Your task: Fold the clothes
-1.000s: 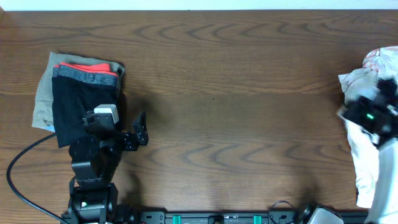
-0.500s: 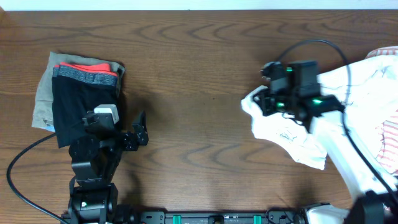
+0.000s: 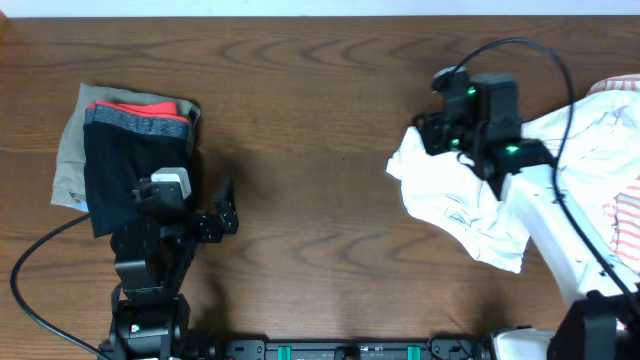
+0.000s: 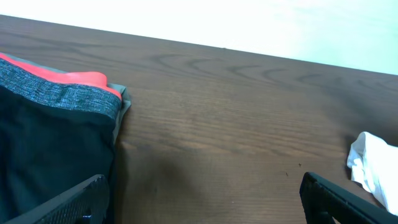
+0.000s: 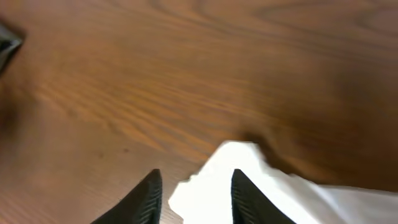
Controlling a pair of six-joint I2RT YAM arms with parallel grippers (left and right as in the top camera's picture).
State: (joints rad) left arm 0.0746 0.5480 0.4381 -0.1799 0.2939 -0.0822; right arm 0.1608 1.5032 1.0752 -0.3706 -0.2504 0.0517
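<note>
Overhead: one white shirt at right tool, grip unclear; left tool spread beside one folded stack.

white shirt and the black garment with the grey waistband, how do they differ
The white shirt lies rumpled and unfolded; the black garment lies flat and folded. The white shirt sits right, directly on the table; the black garment sits left, stacked on a khaki piece. Both are soft fabric.
</note>
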